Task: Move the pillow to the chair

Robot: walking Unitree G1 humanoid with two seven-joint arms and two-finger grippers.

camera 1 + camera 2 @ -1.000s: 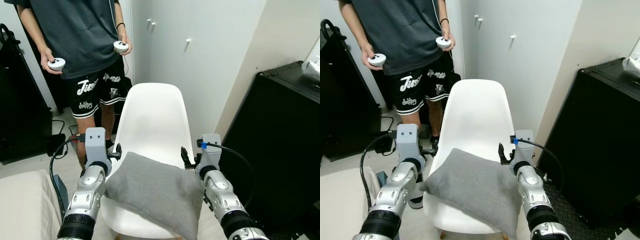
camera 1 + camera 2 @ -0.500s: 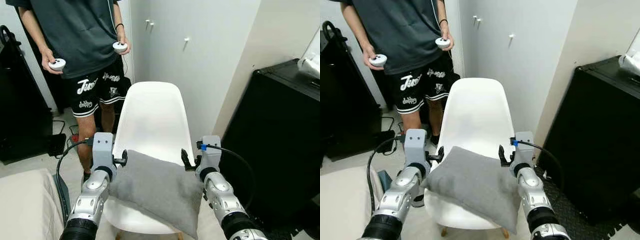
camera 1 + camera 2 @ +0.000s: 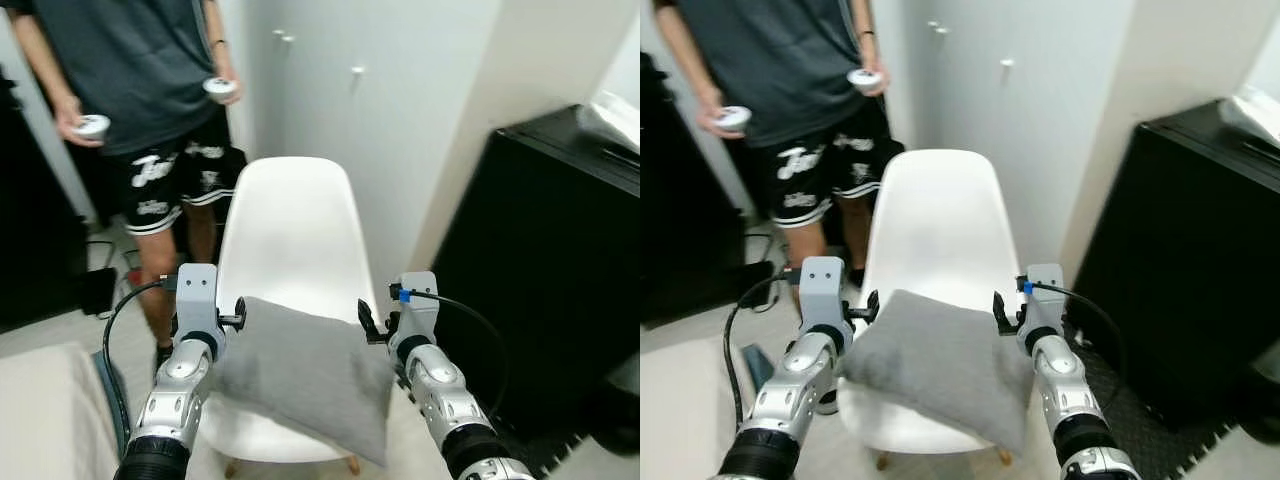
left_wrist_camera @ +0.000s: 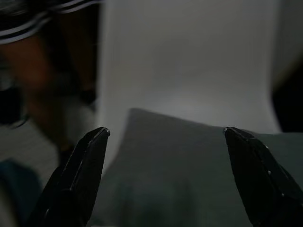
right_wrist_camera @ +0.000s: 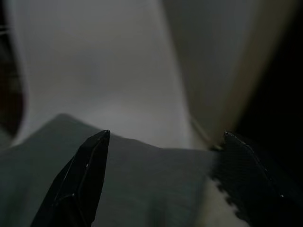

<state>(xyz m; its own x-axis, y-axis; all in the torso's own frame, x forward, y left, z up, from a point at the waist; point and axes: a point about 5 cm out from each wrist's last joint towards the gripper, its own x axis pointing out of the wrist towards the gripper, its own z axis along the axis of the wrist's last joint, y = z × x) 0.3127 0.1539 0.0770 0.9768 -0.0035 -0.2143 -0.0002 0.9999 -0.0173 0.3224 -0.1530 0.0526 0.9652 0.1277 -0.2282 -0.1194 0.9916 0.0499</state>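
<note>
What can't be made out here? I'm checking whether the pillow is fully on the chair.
- Chair seat, eye views: covered by the grey pillow.
- Left gripper and right gripper contact: wrist views dark, blurred.
- Person's head: cropped.

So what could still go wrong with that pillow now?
The grey pillow overhangs the front edge of the white chair, so it might slide off onto the floor. The left gripper and right gripper sit open at its back corners; drawing them away could snag and drag it. A person stands close behind the chair.
</note>
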